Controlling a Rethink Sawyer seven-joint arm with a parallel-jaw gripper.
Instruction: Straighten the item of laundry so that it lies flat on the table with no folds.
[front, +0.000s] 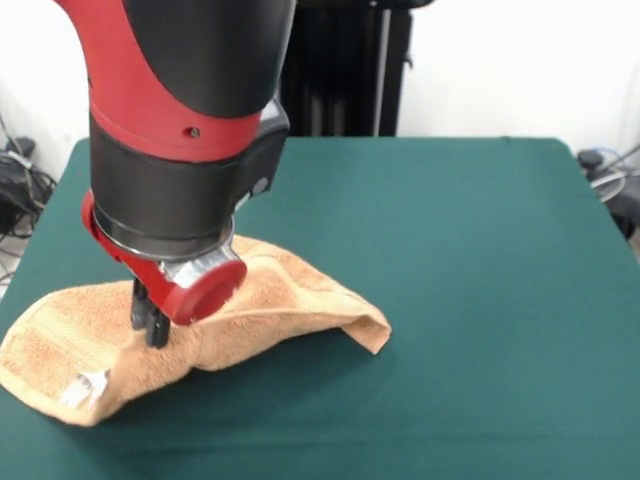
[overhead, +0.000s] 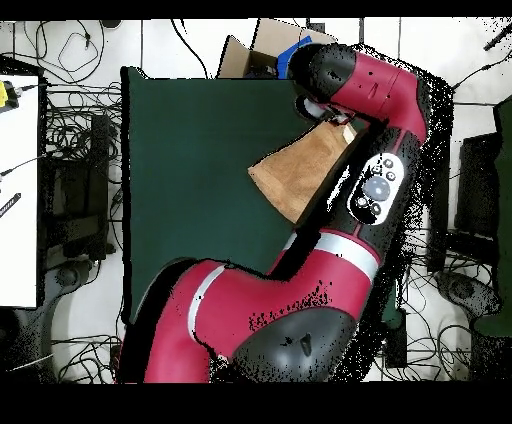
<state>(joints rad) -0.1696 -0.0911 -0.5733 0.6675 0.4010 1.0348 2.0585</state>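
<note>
Green table (front: 470, 260) fills most of the front view, bare except for the towel (front: 290, 290), which sits near the front-view left edge, toward the camera-side corner. White wall and a dark stand behind; overhead shows cables and clutter on the floor around the table.

Towel not flat: bunched into a long humped fold running from the left edge toward table middle, one end curled up off the felt, tag (front: 85, 388) showing at the near-left end. Overhead, towel (overhead: 300, 170) is partly under the arm, near that view's middle.

Gripper (front: 152, 320) is over the towel's left part, tips well above the table. Fingers dark and close together, mostly hidden by the red wrist; cannot tell if it's pinching cloth or only hovering over it.

Risks, as judgement:
- Grabbing two layers at the hump would drag the whole bundle, fold stays.
- Pulling toward the near-left corner likely takes cloth over the table edge, little room there.
- Pressing too hard could snag the felt cover along with the terry.
- Weak pinch on thick terry could slip mid-drag and leave new creases.

Open room: lots of bare felt to the front-view right and far side. Spreading toward table middle looks safest.
</note>
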